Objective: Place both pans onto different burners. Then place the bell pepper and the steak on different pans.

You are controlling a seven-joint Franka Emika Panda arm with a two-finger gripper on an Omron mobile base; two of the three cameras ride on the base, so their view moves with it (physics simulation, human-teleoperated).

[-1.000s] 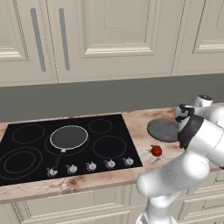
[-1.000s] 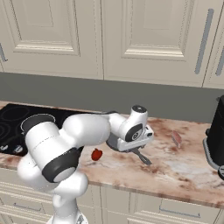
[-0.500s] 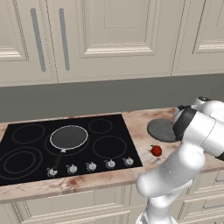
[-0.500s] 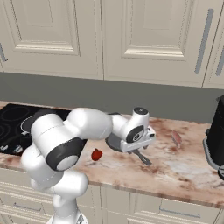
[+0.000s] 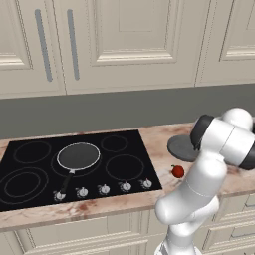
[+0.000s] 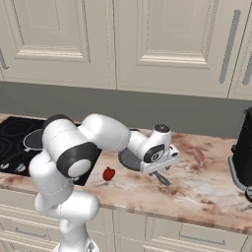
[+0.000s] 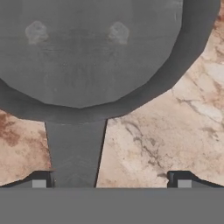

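The deeper grey pan lies on the marble counter, and its flat handle runs down between my fingertips, close to the left fingertip. My gripper is open just above that handle, with nothing held. From the right base view the gripper hangs over the grey pan at its handle end. The shallow dark pan with its pale rim rests on a burner of the black cooktop. On the counter the red bell pepper sits in front of the grey pan. To the right lies the pale pink steak.
A dark appliance stands at the counter's right end. Silver knobs line the cooktop's front edge. Other burner rings lie bare. Cream cabinets and a grey backsplash rise behind the counter.
My hand has dropped and turned over the grey pan's handle, and the forearm has swung with it. The pans, pepper and steak lie where they were.
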